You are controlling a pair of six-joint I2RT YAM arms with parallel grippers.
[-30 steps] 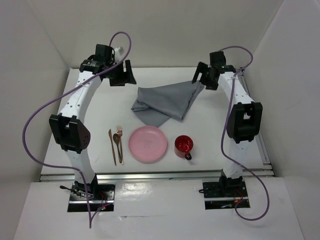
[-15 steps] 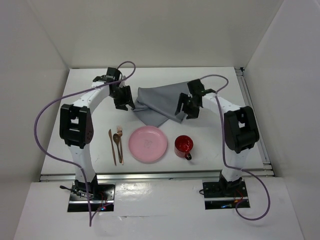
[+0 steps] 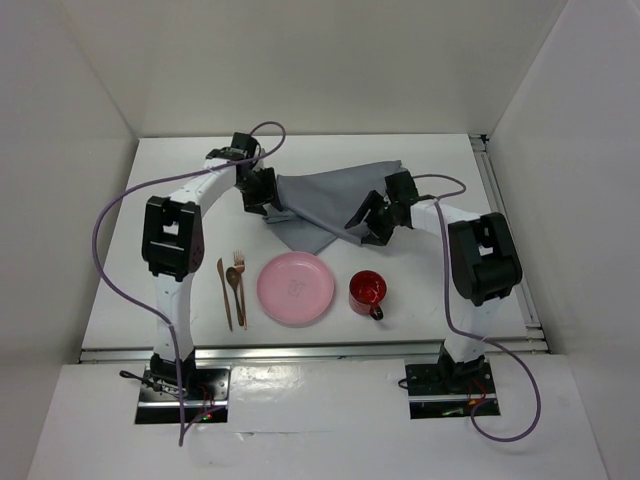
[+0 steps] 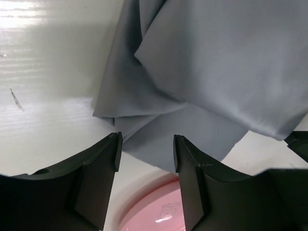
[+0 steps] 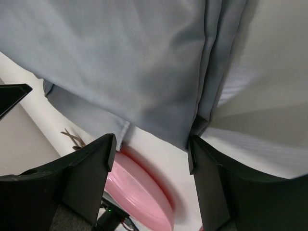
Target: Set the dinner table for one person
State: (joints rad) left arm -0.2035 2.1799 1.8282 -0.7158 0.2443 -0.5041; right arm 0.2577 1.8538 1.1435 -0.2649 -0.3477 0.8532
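A crumpled grey cloth (image 3: 330,203) lies at the back middle of the white dinner table (image 3: 330,148). My left gripper (image 3: 263,197) is open and empty, low over the cloth's left folded edge (image 4: 207,72). My right gripper (image 3: 371,223) is open and empty, low over the cloth's near right edge (image 5: 134,62). A pink plate (image 3: 295,288) sits at the front middle and shows past the fingertips in both the left wrist view (image 4: 154,214) and the right wrist view (image 5: 139,192). My left gripper (image 4: 146,151) and right gripper (image 5: 151,154) hold nothing.
Copper-coloured cutlery lies left of the plate: a knife (image 3: 224,293), a spoon (image 3: 232,280) and a fork (image 3: 240,285). A red mug (image 3: 366,290) stands right of the plate. White walls enclose the table, and metal rails run along its right and front edges.
Both arms have swung in from the back corners and come down to the cloth's near edges. The cloth, plate, mug and cutlery have not moved.
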